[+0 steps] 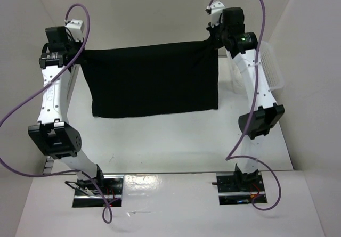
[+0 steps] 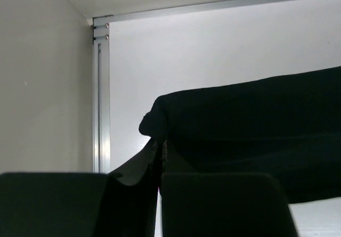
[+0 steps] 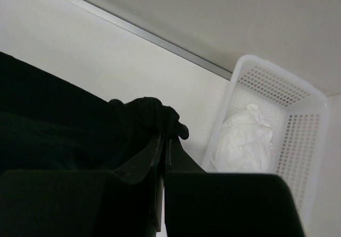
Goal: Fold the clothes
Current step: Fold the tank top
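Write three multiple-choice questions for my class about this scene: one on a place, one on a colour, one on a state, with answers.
1. The white fabric lies: A in the basket; B on the floor; C on a shelf.
2. The T-shirt is: A white; B black; C red.
3. The left gripper and right gripper are: A both open; B both shut on the T-shirt; C one open.
Answers: 1 A, it sits inside the mesh walls; 2 B, dark cloth; 3 B, each pinches an upper corner.
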`<control>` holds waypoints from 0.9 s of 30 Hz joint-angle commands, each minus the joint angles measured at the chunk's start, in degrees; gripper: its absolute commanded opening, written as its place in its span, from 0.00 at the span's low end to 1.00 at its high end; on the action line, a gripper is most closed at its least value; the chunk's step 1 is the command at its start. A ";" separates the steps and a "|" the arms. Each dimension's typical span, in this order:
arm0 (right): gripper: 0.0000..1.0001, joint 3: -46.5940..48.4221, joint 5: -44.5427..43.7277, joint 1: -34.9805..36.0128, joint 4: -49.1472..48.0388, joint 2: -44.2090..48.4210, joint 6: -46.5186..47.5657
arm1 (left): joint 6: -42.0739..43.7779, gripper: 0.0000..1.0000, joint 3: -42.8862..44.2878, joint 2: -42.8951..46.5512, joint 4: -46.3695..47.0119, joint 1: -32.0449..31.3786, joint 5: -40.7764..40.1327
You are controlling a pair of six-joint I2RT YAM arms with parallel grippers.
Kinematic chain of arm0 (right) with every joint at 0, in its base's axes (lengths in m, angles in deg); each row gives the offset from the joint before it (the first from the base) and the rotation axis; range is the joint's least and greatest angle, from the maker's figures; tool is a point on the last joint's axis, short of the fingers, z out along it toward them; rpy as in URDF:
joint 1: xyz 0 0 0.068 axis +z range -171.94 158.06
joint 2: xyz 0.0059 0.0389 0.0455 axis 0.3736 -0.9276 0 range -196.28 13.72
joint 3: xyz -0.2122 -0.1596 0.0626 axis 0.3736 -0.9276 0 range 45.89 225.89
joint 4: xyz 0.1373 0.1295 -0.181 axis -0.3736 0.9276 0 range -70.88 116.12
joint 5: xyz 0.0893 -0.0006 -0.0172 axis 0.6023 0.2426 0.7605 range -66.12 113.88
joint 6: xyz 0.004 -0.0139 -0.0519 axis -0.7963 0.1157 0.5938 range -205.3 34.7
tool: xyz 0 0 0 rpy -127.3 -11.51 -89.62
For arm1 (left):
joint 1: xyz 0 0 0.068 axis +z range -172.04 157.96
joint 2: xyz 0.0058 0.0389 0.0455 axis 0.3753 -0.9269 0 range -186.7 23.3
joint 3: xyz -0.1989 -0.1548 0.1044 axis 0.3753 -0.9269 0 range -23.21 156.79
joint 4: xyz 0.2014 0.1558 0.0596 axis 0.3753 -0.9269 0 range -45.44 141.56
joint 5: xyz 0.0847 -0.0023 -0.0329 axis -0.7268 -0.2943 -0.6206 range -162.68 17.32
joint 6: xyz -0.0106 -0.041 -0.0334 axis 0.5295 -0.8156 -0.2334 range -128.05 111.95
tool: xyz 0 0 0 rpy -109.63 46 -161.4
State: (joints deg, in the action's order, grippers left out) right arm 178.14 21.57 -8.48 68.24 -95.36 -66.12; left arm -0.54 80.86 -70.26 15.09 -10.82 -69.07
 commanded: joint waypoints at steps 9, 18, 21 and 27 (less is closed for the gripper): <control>0.00 13.83 -2.00 -0.97 -3.16 -7.11 -2.22 | -2.85 0.00 18.97 -5.94 -1.59 0.82 0.51; 0.00 -2.57 5.19 -1.59 -4.99 10.00 1.11 | 0.05 0.00 -5.25 11.89 3.42 0.82 2.01; 0.00 -19.01 7.04 -1.59 -8.17 18.97 4.36 | 3.64 0.00 -20.41 20.06 2.90 0.82 2.01; 0.00 -46.58 9.16 -2.11 -6.15 32.75 8.85 | 10.24 0.00 -40.68 39.81 -4.48 0.82 2.01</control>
State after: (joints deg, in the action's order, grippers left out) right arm 140.04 29.53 -9.64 62.97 -67.12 -61.02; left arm 4.57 45.23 -37.52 13.86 -10.45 -66.77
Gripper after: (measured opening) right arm 0.020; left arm 0.010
